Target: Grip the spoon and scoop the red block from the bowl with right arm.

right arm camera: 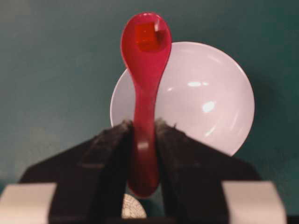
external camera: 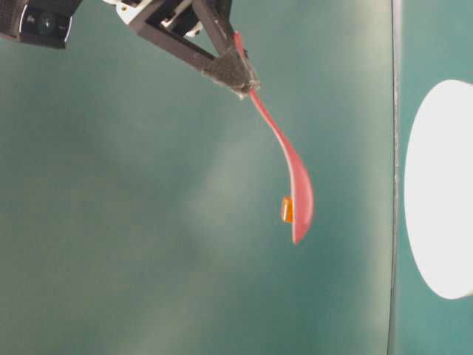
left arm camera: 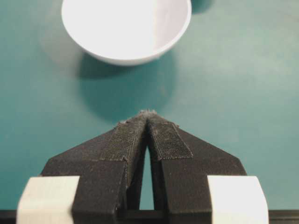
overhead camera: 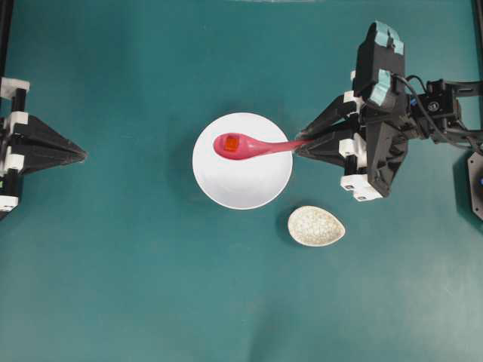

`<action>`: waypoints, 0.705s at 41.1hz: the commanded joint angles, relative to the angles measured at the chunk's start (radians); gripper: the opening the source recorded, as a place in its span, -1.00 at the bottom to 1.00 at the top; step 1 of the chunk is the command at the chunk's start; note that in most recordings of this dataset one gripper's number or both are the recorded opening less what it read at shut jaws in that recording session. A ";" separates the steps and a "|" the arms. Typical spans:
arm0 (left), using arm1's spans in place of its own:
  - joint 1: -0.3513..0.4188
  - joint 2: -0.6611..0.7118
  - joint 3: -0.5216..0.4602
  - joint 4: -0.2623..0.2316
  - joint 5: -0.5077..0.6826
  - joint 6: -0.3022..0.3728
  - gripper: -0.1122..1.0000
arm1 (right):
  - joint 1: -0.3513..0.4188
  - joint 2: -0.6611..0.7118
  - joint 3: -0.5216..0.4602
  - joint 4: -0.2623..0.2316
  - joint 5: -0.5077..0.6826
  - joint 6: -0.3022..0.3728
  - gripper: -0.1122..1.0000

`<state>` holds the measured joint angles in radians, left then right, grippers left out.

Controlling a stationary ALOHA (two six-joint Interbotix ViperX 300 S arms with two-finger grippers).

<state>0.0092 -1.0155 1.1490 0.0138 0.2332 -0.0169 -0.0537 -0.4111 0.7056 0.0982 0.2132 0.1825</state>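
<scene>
Overhead view: the right gripper [overhead camera: 300, 148], reaching in from the table's right edge, is clamped on the handle end of the spoon [overhead camera: 249, 146]. The spoon extends leftward over the bowl [overhead camera: 241, 185], which sits near the middle of the table [overhead camera: 113, 286]. The block [overhead camera: 231, 143] lies in the spoon's scoop, above the upper left part of the bowl. A small speckled dish [overhead camera: 316, 225] rests just beside the bowl, toward the lower right, apart from it. The left gripper [overhead camera: 81, 155] points inward from the table's left edge, well apart from the bowl.

Table-level view: the spoon [external camera: 284, 159] hangs clear of the table in the right gripper [external camera: 240, 74], with the block [external camera: 287, 209] seated against the scoop.

Right wrist view: both fingers [right arm camera: 110, 154] press the spoon's handle [right arm camera: 142, 140] between them; the block [right arm camera: 147, 37] sits in the scoop, seen past the far rim of the bowl [right arm camera: 210, 102].

Left wrist view: the left gripper [left arm camera: 148, 113] has its fingertips meeting, holding nothing; the bowl [left arm camera: 126, 28] lies ahead of it.
</scene>
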 commanded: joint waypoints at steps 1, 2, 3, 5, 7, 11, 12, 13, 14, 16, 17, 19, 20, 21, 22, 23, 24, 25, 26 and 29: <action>0.002 0.011 -0.032 0.002 -0.011 -0.002 -0.80 | -0.005 -0.025 -0.031 -0.002 -0.005 -0.002 -0.35; 0.002 0.011 -0.032 0.000 -0.012 -0.002 -0.80 | -0.005 -0.025 -0.031 -0.002 -0.005 -0.002 -0.35; 0.002 0.011 -0.032 0.002 -0.014 -0.002 -0.80 | -0.006 -0.025 -0.031 -0.002 -0.005 -0.002 -0.35; 0.002 0.011 -0.032 0.000 -0.018 -0.002 -0.80 | -0.008 -0.025 -0.029 -0.002 -0.005 -0.002 -0.35; 0.002 0.011 -0.032 0.000 -0.023 -0.002 -0.80 | -0.012 -0.026 -0.029 -0.002 -0.005 -0.002 -0.35; 0.002 0.011 -0.032 0.000 -0.028 -0.003 -0.80 | -0.014 -0.028 -0.029 -0.003 -0.005 -0.002 -0.35; 0.002 0.011 -0.034 0.000 -0.028 -0.003 -0.80 | -0.015 -0.028 -0.029 -0.003 -0.005 -0.002 -0.35; 0.002 0.011 -0.032 0.002 -0.028 -0.003 -0.80 | -0.015 -0.028 -0.029 -0.003 -0.005 -0.002 -0.35; 0.002 0.011 -0.034 0.000 -0.028 -0.003 -0.80 | -0.015 -0.028 -0.029 -0.005 -0.005 -0.002 -0.35; 0.002 0.011 -0.034 0.000 -0.028 -0.003 -0.80 | -0.015 -0.028 -0.029 -0.005 -0.005 -0.002 -0.35; 0.002 0.011 -0.034 0.000 -0.028 -0.003 -0.80 | -0.015 -0.028 -0.029 -0.005 -0.005 -0.002 -0.35; 0.002 0.011 -0.034 0.000 -0.028 -0.003 -0.80 | -0.015 -0.028 -0.029 -0.005 -0.005 -0.002 -0.35; 0.002 0.011 -0.034 0.000 -0.028 -0.003 -0.80 | -0.015 -0.028 -0.029 -0.005 -0.005 -0.002 -0.35; 0.002 0.011 -0.035 0.000 -0.028 -0.003 -0.80 | -0.015 -0.028 -0.029 -0.003 -0.005 -0.002 -0.35; 0.002 0.011 -0.035 0.000 -0.028 -0.003 -0.80 | -0.015 -0.028 -0.029 -0.005 -0.005 -0.002 -0.35; 0.002 0.011 -0.035 0.000 -0.028 -0.003 -0.80 | -0.015 -0.028 -0.029 -0.005 -0.005 -0.002 -0.35; 0.002 0.011 -0.035 0.000 -0.028 -0.003 -0.80 | -0.015 -0.028 -0.029 -0.005 -0.005 -0.002 -0.35; 0.002 0.011 -0.035 0.000 -0.028 -0.003 -0.80 | -0.015 -0.028 -0.029 -0.005 -0.005 -0.002 -0.35; 0.002 0.011 -0.035 0.000 -0.028 -0.003 -0.80 | -0.015 -0.028 -0.029 -0.005 -0.003 -0.002 -0.35; 0.002 0.012 -0.035 0.000 -0.028 -0.003 -0.80 | -0.015 -0.028 -0.029 -0.005 -0.005 -0.002 -0.35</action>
<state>0.0092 -1.0140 1.1443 0.0138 0.2148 -0.0184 -0.0706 -0.4203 0.7041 0.0966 0.2132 0.1825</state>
